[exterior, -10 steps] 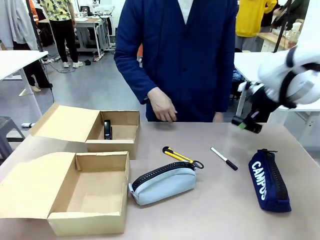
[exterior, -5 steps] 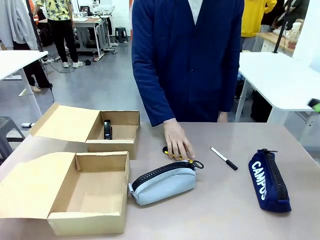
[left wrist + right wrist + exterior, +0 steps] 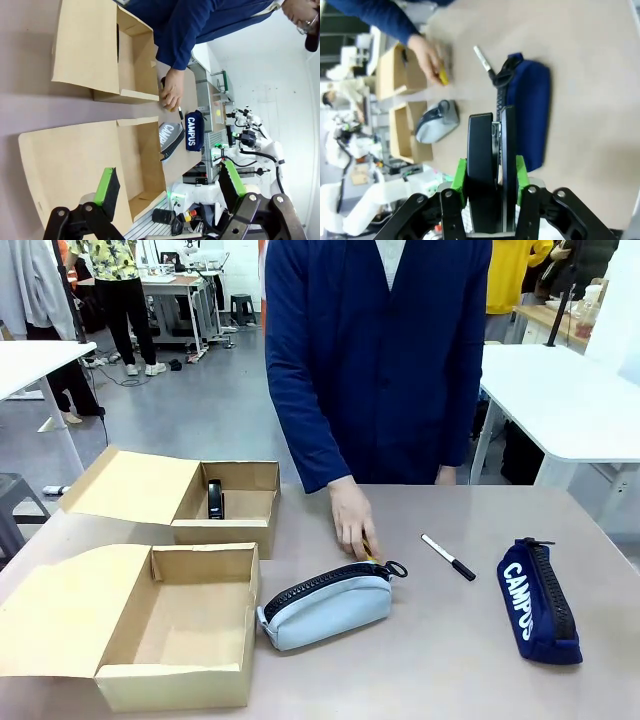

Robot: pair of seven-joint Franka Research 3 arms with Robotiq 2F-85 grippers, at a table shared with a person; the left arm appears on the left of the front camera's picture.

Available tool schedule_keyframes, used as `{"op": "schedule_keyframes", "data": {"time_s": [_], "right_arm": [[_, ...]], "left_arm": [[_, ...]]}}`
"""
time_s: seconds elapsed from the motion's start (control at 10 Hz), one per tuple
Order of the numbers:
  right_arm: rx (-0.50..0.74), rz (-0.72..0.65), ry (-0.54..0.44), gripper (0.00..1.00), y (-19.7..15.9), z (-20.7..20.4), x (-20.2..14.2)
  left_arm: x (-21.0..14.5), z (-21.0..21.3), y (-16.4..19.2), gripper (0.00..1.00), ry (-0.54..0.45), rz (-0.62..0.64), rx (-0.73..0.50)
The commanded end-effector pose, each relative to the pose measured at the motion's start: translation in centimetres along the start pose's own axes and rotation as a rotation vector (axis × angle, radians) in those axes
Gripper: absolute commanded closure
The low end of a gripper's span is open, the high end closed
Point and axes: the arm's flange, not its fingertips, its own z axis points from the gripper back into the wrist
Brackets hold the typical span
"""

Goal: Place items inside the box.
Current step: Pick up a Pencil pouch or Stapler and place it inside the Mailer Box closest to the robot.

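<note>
Two cardboard boxes are seen open on the table (image 3: 440,680). The bigger box (image 3: 175,692) is set at the near left corner with its wide flap laid out to the left. The smaller box (image 3: 222,534) is set just behind it, and a slim black object (image 3: 215,498) is stood inside near its back wall. The person's hand (image 3: 352,525) is pressed down on the yellow-black utility knife (image 3: 371,556), most of which is hidden under the fingers. The grey pencil pouch (image 3: 325,605) is laid just in front of the knife and just beside the bigger box's right wall, its ring pull turned toward the knife. The black marker (image 3: 448,556) is laid to the right of the hand, and the navy "CAMPUS" pouch (image 3: 540,602) farther right, near the table's edge. In the right wrist view the right gripper (image 3: 489,175) is clenched on the black stapler (image 3: 481,150), which is held lengthwise between the green pads, above the table. In the left wrist view the left gripper (image 3: 169,182) is held released, its fingers spread wide, off to the near side of the bigger box.
</note>
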Motion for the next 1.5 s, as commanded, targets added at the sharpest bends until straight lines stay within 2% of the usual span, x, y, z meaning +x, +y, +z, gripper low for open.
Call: {"op": "schedule_keyframes", "data": {"time_s": [0.0,0.1,0.2,0.3,0.4,0.5,0.6,0.7,0.8,0.9,1.0,1.1,1.2,1.3,1.4], "right_arm": [[-0.019,-0.011,-0.041,1.00,-0.6,2.9,2.5],[0.000,0.000,0.000,0.58,0.0,0.0,0.0],[0.088,0.135,0.124,0.58,3.7,-5.1,0.5],[0.170,0.120,0.134,0.58,9.6,-11.0,0.0],[0.263,0.108,0.141,0.58,14.8,-15.3,-1.5],[0.302,0.138,0.215,0.58,19.0,-19.4,-4.0],[0.249,0.177,0.178,0.58,22.2,-23.9,-6.5],[0.217,0.217,0.209,0.58,24.5,-28.1,-9.6],[0.216,0.288,0.290,0.58,25.6,-31.2,-13.3],[0.203,0.417,0.384,0.58,24.9,-31.8,-14.9],[0.243,0.235,0.293,0.58,26.8,-28.2,-10.4],[0.243,0.235,0.293,0.58,26.8,-28.2,-10.4],[0.192,0.313,0.374,0.58,27.5,-32.0,-14.7],[0.085,0.171,0.297,0.58,27.0,-30.7,-16.2],[-0.037,0.176,0.266,0.58,29.9,-32.6,-17.8]], "left_arm": [[0.0,-0.1,-0.1,0.00,-0.009,-0.019,-0.021],[0.0,-0.1,-0.1,0.00,-0.009,-0.019,-0.021],[0.0,-0.1,-0.1,0.00,-0.009,-0.019,-0.021],[0.0,-0.1,-0.1,0.00,-0.009,-0.019,-0.021],[0.0,-0.1,-0.1,0.00,-0.009,-0.019,-0.021],[0.0,-0.1,-0.1,0.00,-0.009,-0.019,-0.021],[0.0,-0.1,-0.1,0.00,-0.009,-0.019,-0.021],[0.0,-0.1,-0.1,0.00,-0.009,-0.019,-0.021],[0.0,-0.1,-0.1,0.00,-0.009,-0.019,-0.021],[0.0,-0.1,-0.1,0.00,-0.009,-0.019,-0.021],[0.0,-0.1,-0.1,0.00,-0.009,-0.019,-0.021],[0.0,-0.1,-0.1,0.00,-0.009,-0.019,-0.021],[0.0,-0.1,-0.1,0.00,-0.009,-0.019,-0.021],[0.0,-0.1,-0.1,0.00,-0.009,-0.019,-0.021],[0.0,-0.1,-0.1,0.00,-0.009,-0.019,-0.021]]}}
